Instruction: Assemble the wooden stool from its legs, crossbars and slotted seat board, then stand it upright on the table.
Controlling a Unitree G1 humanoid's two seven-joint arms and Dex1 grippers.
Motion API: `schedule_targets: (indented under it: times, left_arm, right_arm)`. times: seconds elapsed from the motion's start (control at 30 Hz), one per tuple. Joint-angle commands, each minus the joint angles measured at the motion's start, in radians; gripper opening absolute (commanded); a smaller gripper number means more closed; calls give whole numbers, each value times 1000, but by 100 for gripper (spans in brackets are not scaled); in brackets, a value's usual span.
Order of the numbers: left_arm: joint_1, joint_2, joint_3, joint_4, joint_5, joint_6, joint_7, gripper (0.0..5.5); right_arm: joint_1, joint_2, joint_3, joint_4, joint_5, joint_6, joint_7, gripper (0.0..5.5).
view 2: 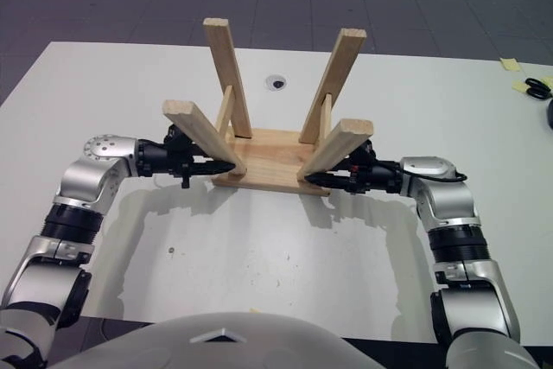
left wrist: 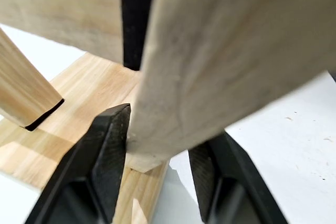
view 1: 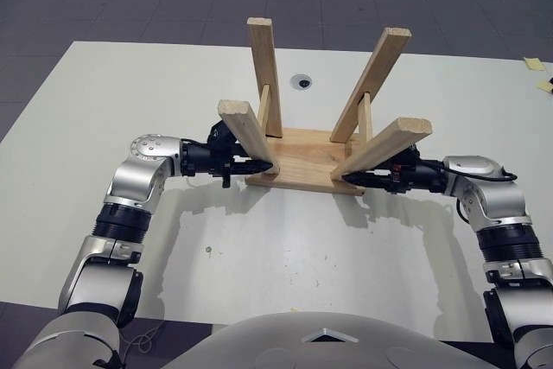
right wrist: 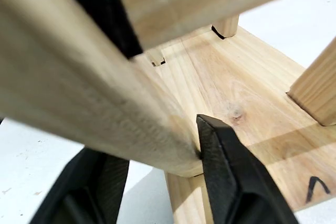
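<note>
The wooden stool lies upside down, its seat board (view 1: 298,157) flat on the white table (view 1: 112,101) and all its legs pointing up and splayed outward. A crossbar (view 1: 264,105) joins the left pair of legs, and another crossbar (view 1: 365,115) joins the right pair. My left gripper (view 1: 259,164) is shut on the base of the near left leg (view 1: 246,131); its black fingers (left wrist: 107,145) pinch the wood just above the board (left wrist: 79,103). My right gripper (view 1: 352,177) is closing on the base of the near right leg (view 1: 384,146), with one finger (right wrist: 226,166) pressed against it.
A round cable hole (view 1: 301,82) sits in the table just behind the stool. Yellow sticky notes (view 1: 534,64) and black scissors (view 2: 537,86) lie at the far right edge. Bare tabletop stretches in front of the stool and to its left.
</note>
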State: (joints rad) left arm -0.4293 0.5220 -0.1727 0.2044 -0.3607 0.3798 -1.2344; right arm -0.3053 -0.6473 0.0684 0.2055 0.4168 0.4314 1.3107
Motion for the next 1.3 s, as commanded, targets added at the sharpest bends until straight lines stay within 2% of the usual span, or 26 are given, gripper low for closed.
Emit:
schedule_targets:
  times: [0.03, 0.2, 0.27, 0.37, 0.4, 0.43, 0.57, 0.73, 0.83, 0.97, 1.13, 1.17, 1.3]
  left_arm:
    - [5, -9, 56, -116, -168, 255, 6, 158]
    - [-12, 4, 207, -301, -477, 713, 110, 149]
    - [-33, -25, 282, -326, -560, 834, 204, 136]
    - [-36, -68, 352, -330, -596, 906, 331, 127]
    - [-24, -71, 358, -338, -590, 913, 359, 127]
    - [-3, -68, 353, -343, -568, 905, 385, 163]
    - [80, -35, 350, -352, -523, 856, 426, 227]
    - [104, -66, 465, -333, -612, 870, 471, 318]
    - [122, -94, 491, -343, -653, 885, 512, 365]
    - [115, -97, 502, -339, -690, 900, 536, 433]
    - [51, -95, 582, -277, -744, 873, 569, 518]
    - [49, -95, 592, -273, -745, 862, 576, 536]
    - [80, -52, 601, -286, -699, 795, 569, 539]
  right_arm:
    - [27, -12, -10, -105, 107, 181, 15, 165]
    - [19, 23, -222, -304, 543, 668, -140, 148]
    - [16, 65, -299, -341, 664, 745, -252, 139]
    - [9, 125, -367, -365, 727, 772, -407, 132]
    - [15, 133, -375, -376, 722, 773, -445, 168]
    - [23, 137, -384, -383, 727, 781, -477, 177]
    - [69, 111, -393, -401, 696, 771, -515, 250]
    - [132, 104, -418, -409, 691, 747, -529, 336]
    - [163, 119, -417, -423, 696, 732, -543, 381]
    - [188, 128, -405, -450, 702, 714, -555, 446]
    - [209, 132, -429, -435, 721, 699, -564, 526]
    - [222, 135, -432, -439, 724, 693, -570, 540]
    - [268, 136, -452, -445, 694, 628, -581, 540]
